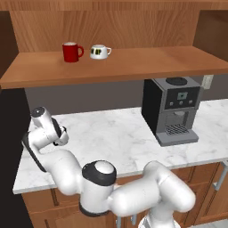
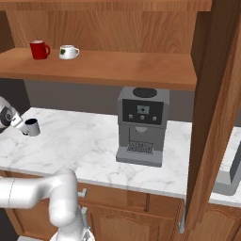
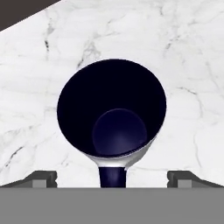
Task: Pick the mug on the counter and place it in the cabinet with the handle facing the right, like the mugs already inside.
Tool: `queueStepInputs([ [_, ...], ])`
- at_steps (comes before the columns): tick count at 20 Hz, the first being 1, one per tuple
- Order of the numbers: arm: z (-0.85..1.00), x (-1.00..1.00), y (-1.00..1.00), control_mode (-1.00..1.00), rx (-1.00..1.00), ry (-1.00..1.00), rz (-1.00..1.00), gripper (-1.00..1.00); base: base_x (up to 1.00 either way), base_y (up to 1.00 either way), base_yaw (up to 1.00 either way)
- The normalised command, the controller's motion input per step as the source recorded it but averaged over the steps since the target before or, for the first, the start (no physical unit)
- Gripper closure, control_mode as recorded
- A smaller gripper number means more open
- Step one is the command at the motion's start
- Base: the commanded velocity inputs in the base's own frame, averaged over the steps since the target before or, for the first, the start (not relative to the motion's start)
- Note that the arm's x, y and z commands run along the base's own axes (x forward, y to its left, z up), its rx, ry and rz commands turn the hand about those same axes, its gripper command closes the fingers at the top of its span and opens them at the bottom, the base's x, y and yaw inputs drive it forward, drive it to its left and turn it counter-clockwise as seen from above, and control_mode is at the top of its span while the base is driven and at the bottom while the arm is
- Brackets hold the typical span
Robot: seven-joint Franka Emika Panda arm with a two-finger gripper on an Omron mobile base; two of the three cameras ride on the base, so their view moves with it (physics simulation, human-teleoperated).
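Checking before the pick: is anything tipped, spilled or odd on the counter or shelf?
Nothing stands out. The mug stands upright and empty on the counter; the red mug and white cup sit upright on the shelf, handles right.

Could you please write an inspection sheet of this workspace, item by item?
Surface: white marble counter with grey veins, over brown wooden drawers.
Job's things: light grey mug with dark navy inside upright on the counter, beside the hand; open brown wood cabinet shelf above.
Clutter: grey coffee machine on the counter; red mug and squat white cup on the shelf.
Grippers: gripper at the handle side of the grey mug, jaws wide open, holding nothing.
Cables: nothing seen.
Surroundings: grey wall; wall outlet.
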Motion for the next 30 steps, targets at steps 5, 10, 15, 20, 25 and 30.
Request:
queueStepInputs([
  [5, -0.2, 0.44, 0.0, -1.0, 0.06, 0.02, -0.03, -1.0, 0.0, 0.0, 0.0],
  [10, -0.28, 0.42, 0.0, -1.0, 0.02, 0.04, -0.02, -1.0, 0.0, 0.0, 0.0],
  [15, -0.29, 0.38, 0.05, -1.0, 0.0, 0.05, -0.02, 1.0, 0.0, 0.0, 0.0],
  [20, -0.19, 0.21, 0.0, -1.0, 0.0, 0.01, -0.02, 1.0, 0.0, 0.0, 0.0],
  [25, -0.01, 0.0, 0.0, -1.0, 0.0, 0.0, 0.0, 1.0, 0.0, 0.0, 0.0],
  [30, 0.0, -0.12, 0.06, -1.0, 0.0, -0.01, 0.0, 1.0, 0.0, 0.0, 0.0],
])
